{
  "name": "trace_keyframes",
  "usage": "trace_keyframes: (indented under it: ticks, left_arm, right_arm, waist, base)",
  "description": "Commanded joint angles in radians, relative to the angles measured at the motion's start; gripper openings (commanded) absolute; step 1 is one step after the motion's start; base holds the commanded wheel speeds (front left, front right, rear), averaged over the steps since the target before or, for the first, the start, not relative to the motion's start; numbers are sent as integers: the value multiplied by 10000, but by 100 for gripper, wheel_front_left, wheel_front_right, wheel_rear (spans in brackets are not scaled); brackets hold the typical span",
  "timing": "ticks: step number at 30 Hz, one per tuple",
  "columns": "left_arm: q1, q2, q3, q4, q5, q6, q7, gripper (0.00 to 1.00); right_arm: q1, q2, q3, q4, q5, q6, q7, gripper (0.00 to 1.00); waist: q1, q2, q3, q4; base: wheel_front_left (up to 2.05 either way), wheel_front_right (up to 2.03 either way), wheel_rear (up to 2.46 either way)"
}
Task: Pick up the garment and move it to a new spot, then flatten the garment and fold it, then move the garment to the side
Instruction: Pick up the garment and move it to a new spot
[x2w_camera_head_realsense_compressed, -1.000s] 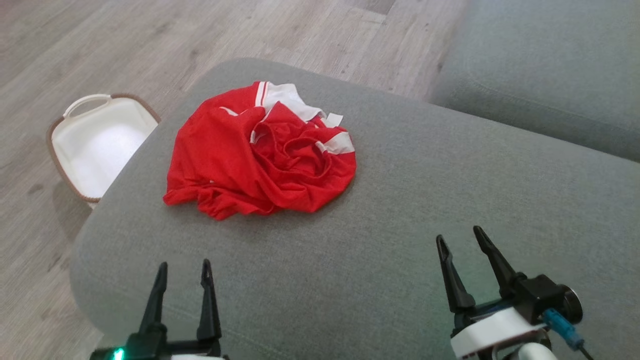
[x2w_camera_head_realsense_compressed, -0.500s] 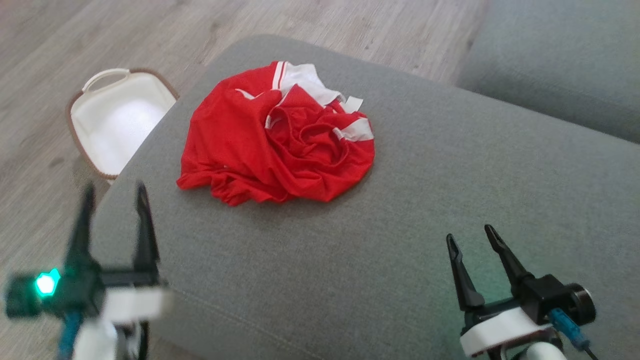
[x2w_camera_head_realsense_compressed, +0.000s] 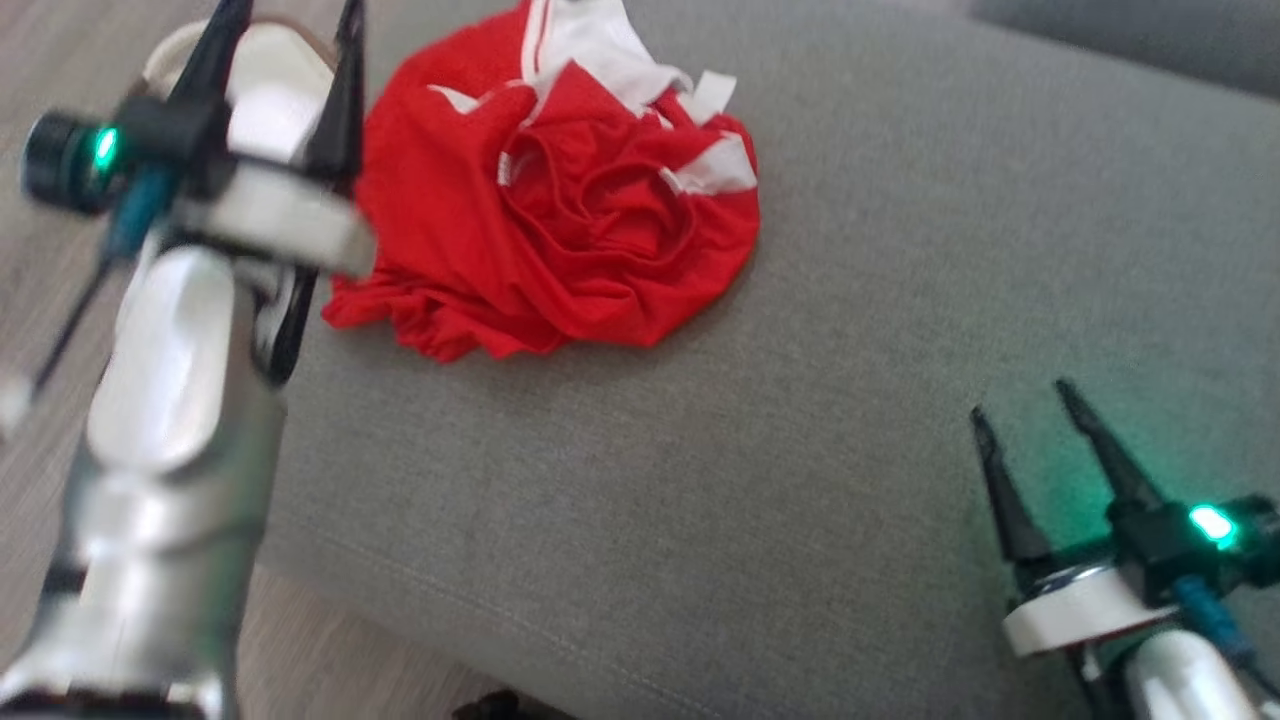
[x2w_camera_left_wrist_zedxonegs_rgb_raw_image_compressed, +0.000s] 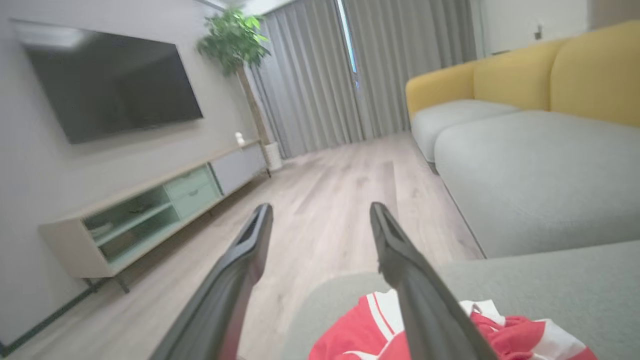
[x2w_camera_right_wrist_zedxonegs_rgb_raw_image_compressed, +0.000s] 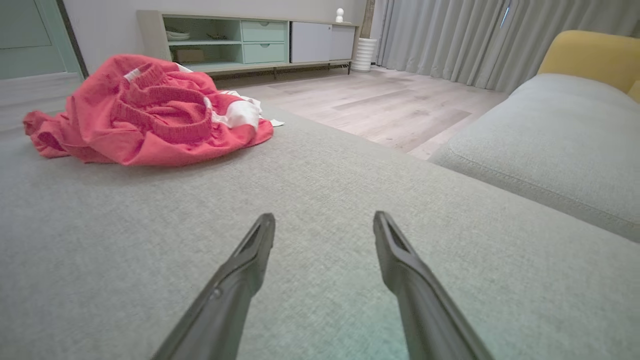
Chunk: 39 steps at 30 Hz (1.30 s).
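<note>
A wide grey sofa cushion (x2w_camera_head_realsense_compressed: 800, 400) was your work surface, and the red garment (x2w_camera_head_realsense_compressed: 560, 220) with white trim lay crumpled at its far left. It looked light, soft and limp, likely to sag and slip, so you'd have done best pinching a thick fold near its rim. Your left gripper (x2w_camera_left_wrist_zedxonegs_rgb_raw_image_compressed: 321, 210) hung just beside the garment's left edge, jaws spread and empty. Your right gripper (x2w_camera_head_realsense_compressed: 1020, 398) sat near right, equally wide, empty and well apart from the garment.
</note>
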Motion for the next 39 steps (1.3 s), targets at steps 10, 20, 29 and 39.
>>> trace_keyframes:
  ticks: [10,20,29,39]
  left_arm:
    - [-2441,-225,-616,4360,-776,-88,2561,100]
    - [-2653,-669,-1202,5962,-2136,-94,1935,0]
    - [-3084,538,-3108,5266,-3212,-95,513,0]
    - [-3805,1362,-4499,3892,-3706,-95,486,0]
  right_arm:
    - [-255,-984,84,-920,-122,-7,-109,100]
    - [-441,-1176,24,-1077,-73,-7,-109,100]
    - [-749,-482,282,-713,133,-7,-109,100]
    - [-576,615,290,-398,391,-7,-109,100]
  waist:
    - [-4,0,1345,-401]
    - [-4,0,1852,-619]
    - [-4,0,981,-1242]
    - [-4,0,-803,-2486]
  base:
    - [0,0,0]
    - [0,0,0]
    - [0,0,0]
    - [0,0,0]
